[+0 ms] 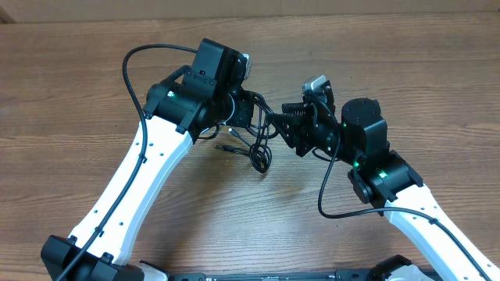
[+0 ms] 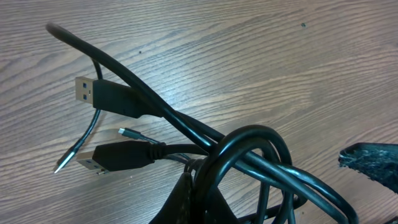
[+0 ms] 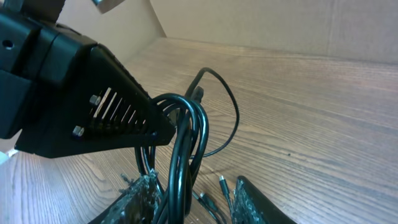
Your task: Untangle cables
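The cables (image 1: 258, 148) are a tangle of thin black cords hanging between the two grippers above the wooden table. In the left wrist view the cables (image 2: 249, 155) loop together, with two USB plugs (image 2: 106, 96) and a small plug hanging free. My left gripper (image 1: 251, 111) is shut on the bundle (image 2: 196, 193) and holds it above the table. My right gripper (image 1: 287, 119) is open (image 3: 193, 202); several cable loops (image 3: 183, 149) hang between its two fingers. The left gripper's black body (image 3: 93, 106) is right in front of it.
The wooden table (image 1: 375, 70) spreads all round. Loose plug ends hang above the table left of the tangle. Thicker black arm cables (image 1: 129, 70) arc over both white arms. A cardboard wall (image 3: 280, 25) stands at the far edge.
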Controlling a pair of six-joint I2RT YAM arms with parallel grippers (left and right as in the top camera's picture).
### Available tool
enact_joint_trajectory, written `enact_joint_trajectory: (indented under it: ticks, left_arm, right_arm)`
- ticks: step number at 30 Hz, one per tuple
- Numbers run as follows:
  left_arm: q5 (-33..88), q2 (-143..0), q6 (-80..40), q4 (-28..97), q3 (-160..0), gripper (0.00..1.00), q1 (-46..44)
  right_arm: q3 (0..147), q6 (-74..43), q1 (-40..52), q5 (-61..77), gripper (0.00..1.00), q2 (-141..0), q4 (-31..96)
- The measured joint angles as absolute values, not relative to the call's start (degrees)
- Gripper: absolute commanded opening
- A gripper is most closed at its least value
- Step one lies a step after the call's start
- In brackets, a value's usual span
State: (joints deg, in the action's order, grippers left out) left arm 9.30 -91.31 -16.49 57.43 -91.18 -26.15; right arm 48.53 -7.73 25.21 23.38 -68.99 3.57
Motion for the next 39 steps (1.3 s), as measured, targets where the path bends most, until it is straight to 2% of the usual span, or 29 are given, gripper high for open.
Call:
enact_joint_trajectory:
  ticks: [8,13,15,26,33,39]
  left_arm:
    - [9.5,-91.3,-16.5,56.4,-91.2,0.04,-29.4]
    - [9.4,-91.3,-17.1,55.8,-91.2,0.04,-30.0]
    - [9.2,-91.3,-17.6,55.7,-91.2,0.04,-30.0]
    - [7.1,-91.3,-21.4,56.1,-91.2,0.05,-30.3]
    - [-1.2,-91.3,-38.9,59.5,-91.2,0.04,-30.7]
    - [-4.2,-91.3,-48.0,61.0,-91.2,0.04,-30.7]
  right_arm:
    - [48.5,-6.0,25.2,23.6,0.23,-69.1,3.9]
    - [48.5,-5.7,25.1,23.3,0.07,-70.2,4.1]
    - [48.5,-5.8,25.1,23.2,0.04,-70.7,4.2]
    - [48.5,-6.3,25.0,23.2,0.04,-71.0,4.1]
    - [48.5,-13.7,25.2,23.7,0.04,-71.0,3.1]
    - [48.5,-19.8,25.3,22.1,0.04,-71.0,3.0]
